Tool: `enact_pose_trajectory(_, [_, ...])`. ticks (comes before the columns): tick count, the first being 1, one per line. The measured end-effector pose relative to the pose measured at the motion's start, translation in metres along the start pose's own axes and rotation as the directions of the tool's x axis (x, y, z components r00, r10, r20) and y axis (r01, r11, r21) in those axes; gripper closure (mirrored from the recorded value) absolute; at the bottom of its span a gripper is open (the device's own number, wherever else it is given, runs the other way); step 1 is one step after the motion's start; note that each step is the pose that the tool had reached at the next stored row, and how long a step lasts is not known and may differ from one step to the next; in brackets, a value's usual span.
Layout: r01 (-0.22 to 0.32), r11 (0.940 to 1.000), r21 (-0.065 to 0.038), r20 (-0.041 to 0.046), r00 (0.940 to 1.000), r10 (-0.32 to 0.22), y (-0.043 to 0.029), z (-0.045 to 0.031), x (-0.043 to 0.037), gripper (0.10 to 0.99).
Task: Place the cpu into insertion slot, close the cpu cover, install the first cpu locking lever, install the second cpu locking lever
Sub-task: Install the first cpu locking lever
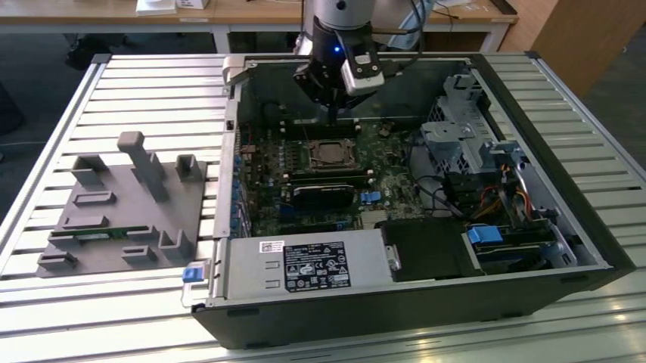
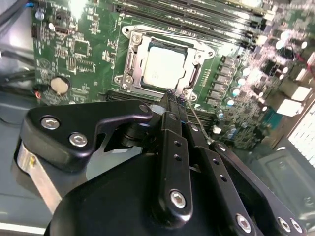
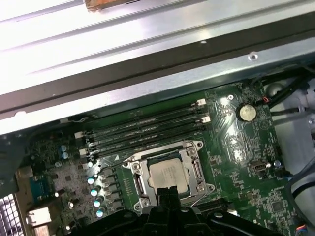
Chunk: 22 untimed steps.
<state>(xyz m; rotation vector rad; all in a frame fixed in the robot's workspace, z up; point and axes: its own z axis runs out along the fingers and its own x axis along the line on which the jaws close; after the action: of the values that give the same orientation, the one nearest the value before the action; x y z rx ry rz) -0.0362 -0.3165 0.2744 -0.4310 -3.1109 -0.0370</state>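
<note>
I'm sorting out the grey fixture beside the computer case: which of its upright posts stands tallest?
The slim post with the wider cap, near the far edge of the fixture. It rises well above the squat blocks around it.

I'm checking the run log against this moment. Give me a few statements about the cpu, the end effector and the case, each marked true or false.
1. The cpu sits in the slot. True.
2. The end effector hovers over the gray fixture on the table. False: it is inside the case, its tips close to the slot's edge.
3. A coin battery lies on the green board. True.
4. A side panel closes the case. False: the case lies open, with the board exposed.
</note>
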Motion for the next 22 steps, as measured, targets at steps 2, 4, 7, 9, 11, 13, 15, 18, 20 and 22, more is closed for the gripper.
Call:
enact_pose_trajectory(2, [0.036,0.9993,0.000,-0.0009,0.9993,-0.036,0.0000,0.0001,0.0000,0.980])
enact_pose_trajectory(4, [0.070,0.9976,0.000,-0.0016,0.9976,-0.070,0.0000,0.0001,0.0000,0.980])
enact_pose_trajectory(7, [0.120,0.9928,0.000,-0.0029,0.9928,-0.120,0.0000,0.0002,0.0000,0.980])
enact_pose_trajectory(9, [0.149,0.9889,0.000,-0.0035,0.9889,-0.149,0.0000,0.0003,0.0000,0.980])
enact_pose_trajectory(11, [0.176,0.9844,0.000,-0.0041,0.9844,-0.176,0.0000,0.0003,0.0000,0.980])
enact_pose_trajectory(13, [0.205,0.9788,0.000,-0.0048,0.9788,-0.205,0.0000,0.0004,0.0000,0.980])
enact_pose_trajectory(15, [0.232,0.9726,0.000,-0.0055,0.9726,-0.232,0.0000,0.0004,0.0000,0.980])
enact_pose_trajectory(18, [0.252,0.9677,0.000,-0.0059,0.9677,-0.252,-0.0001,0.0005,0.0004,0.980])
enact_pose_trajectory(20, [0.268,0.9635,0.000,-0.0061,0.9635,-0.268,-0.0002,0.0007,0.0008,0.980])
enact_pose_trajectory(22, [0.294,0.9558,0.000,-0.0067,0.9557,-0.294,-0.0002,0.0010,0.0008,0.980])
